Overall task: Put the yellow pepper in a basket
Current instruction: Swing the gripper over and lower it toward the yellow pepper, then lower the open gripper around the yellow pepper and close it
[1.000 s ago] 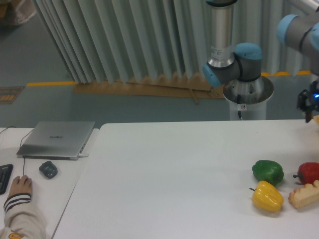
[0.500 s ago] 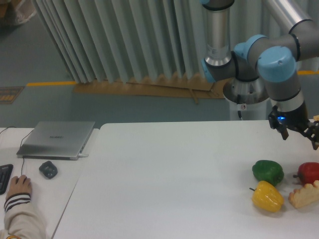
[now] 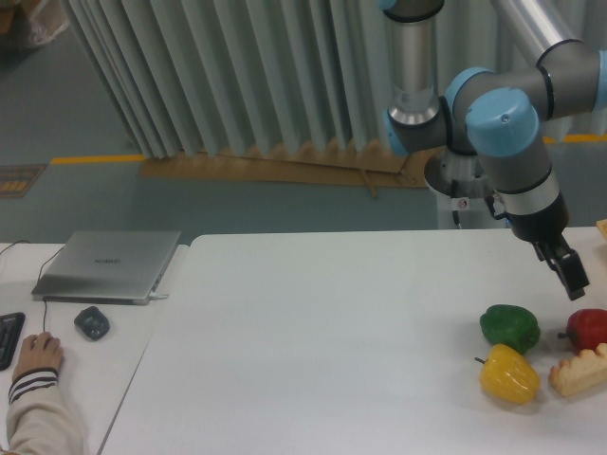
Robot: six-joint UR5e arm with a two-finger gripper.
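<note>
The yellow pepper (image 3: 509, 373) lies on the white table near the front right, glossy, with its short dark stem pointing left. My gripper (image 3: 573, 281) hangs above and to the right of it, over the gap between the green pepper (image 3: 509, 327) and the red pepper (image 3: 589, 329). It holds nothing, and its dark fingers (image 3: 567, 269) are seen nearly edge-on, so their spacing does not show. No basket shows in this view.
A tan bread-like piece (image 3: 579, 371) lies right of the yellow pepper, touching the frame's edge. On the left sit a closed laptop (image 3: 109, 264), a mouse (image 3: 92, 323), a keyboard corner (image 3: 8, 337) and a person's hand (image 3: 38, 355).
The arm has swung in from the right edge toward the peppers. The gripper has kept its height and turned, now hanging well above the green and red peppers. The vegetables have not moved.
</note>
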